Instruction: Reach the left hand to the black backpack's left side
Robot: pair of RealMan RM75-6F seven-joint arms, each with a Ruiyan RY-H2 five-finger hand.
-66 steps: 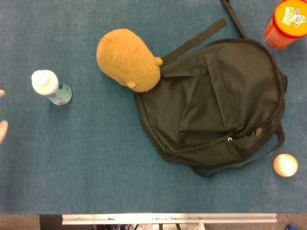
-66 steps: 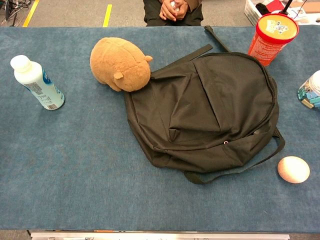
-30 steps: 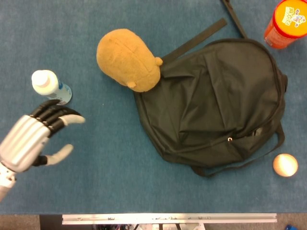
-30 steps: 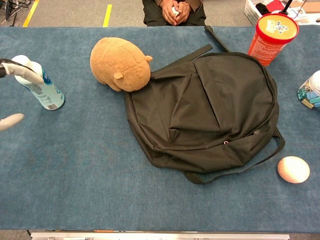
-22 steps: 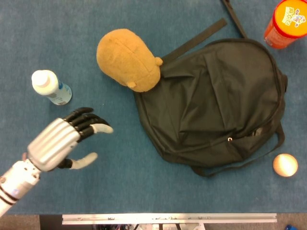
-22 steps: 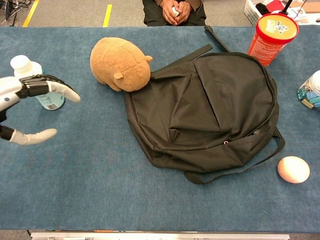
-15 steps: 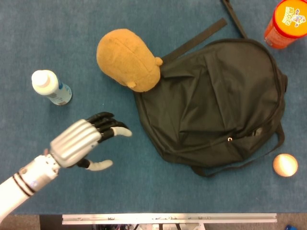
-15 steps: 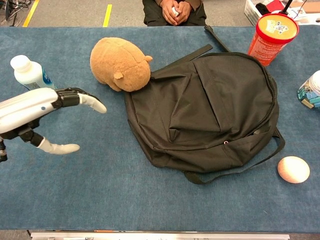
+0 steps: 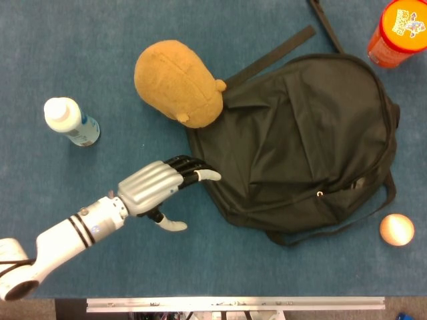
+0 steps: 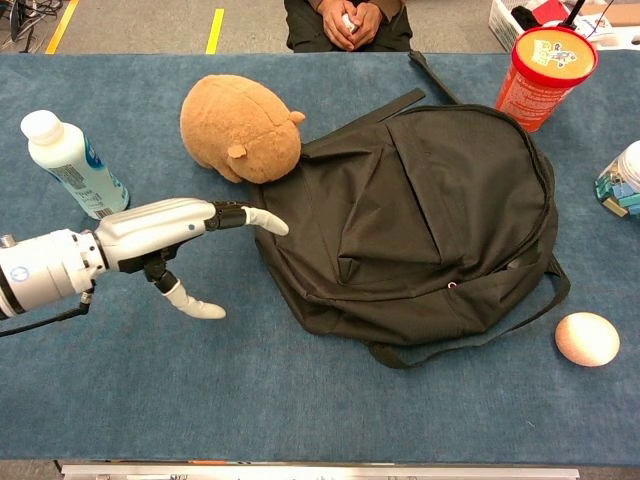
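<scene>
The black backpack (image 9: pixel 300 140) (image 10: pixel 420 220) lies flat on the blue table, right of centre. My left hand (image 9: pixel 157 187) (image 10: pixel 175 235) hovers at its left edge, fingers stretched toward the fabric and thumb hanging apart below them. Its fingertips (image 9: pixel 210 175) reach the bag's left rim; whether they touch is unclear. Nothing is in the hand. My right hand shows in neither view.
A brown plush toy (image 9: pixel 177 81) (image 10: pixel 238 127) leans on the bag's upper left. A white bottle (image 9: pixel 70 121) (image 10: pixel 70 162) stands far left. An orange canister (image 9: pixel 397 32) (image 10: pixel 545 75) is back right, an egg (image 9: pixel 397 229) (image 10: pixel 587 338) front right. Bag straps (image 9: pixel 280 50) trail backward.
My left hand came in from the left edge and swept right across the table to the backpack's left rim, staying open throughout. Everything else stayed still.
</scene>
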